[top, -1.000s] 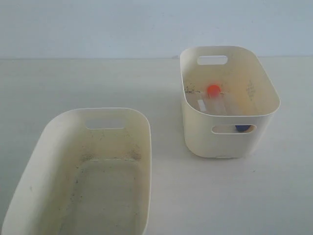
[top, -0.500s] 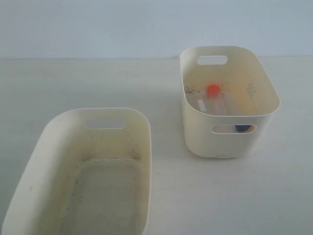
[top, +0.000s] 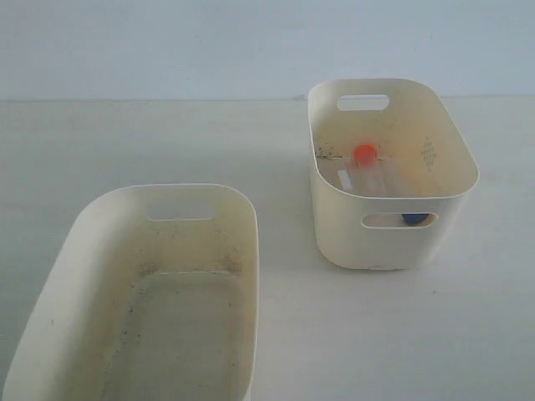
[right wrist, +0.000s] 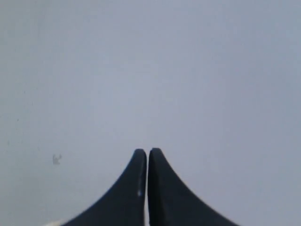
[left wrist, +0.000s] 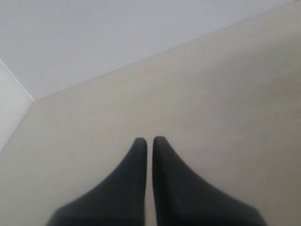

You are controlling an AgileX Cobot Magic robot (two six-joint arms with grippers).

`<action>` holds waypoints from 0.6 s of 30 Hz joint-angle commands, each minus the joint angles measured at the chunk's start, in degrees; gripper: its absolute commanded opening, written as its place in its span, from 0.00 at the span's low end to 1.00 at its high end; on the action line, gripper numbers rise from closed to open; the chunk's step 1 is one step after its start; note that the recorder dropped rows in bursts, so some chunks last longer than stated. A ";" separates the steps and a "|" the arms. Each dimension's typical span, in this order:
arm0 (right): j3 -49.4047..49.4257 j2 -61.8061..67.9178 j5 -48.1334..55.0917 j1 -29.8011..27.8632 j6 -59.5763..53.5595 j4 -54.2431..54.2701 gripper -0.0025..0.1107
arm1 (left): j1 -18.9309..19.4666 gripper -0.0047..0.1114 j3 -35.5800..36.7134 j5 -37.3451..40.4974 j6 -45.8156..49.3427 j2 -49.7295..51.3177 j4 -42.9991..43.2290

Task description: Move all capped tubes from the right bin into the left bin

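Two bins sit on the worktop [top: 393, 334], the left bin [top: 244, 251] and the right bin [top: 338, 234], well apart. In the right one I count one orange-red-capped tube [top: 365, 155] and one blue cap [top: 413, 219] behind the handle cutout; any print is too small to read. My left gripper [left wrist: 149, 140] and right gripper [right wrist: 147, 151] are each pinched to a slit, empty. Nothing in the bins has shifted since a second ago.

the left gripper [left wrist: 149, 140] shows two dark fingers [left wrist: 131, 179] with their tips drawn together, only a thin slit between them, and nothing held. under them lies a pale, bare table [left wrist: 225, 108]. beyond the table's far edge stands a plain light wall [left wrist: 103, 33].
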 commanded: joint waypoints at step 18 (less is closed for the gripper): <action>-27.65 34.15 25.22 -0.21 -9.19 6.34 0.03 | -0.31 0.08 -0.21 -0.06 -0.54 0.03 -0.16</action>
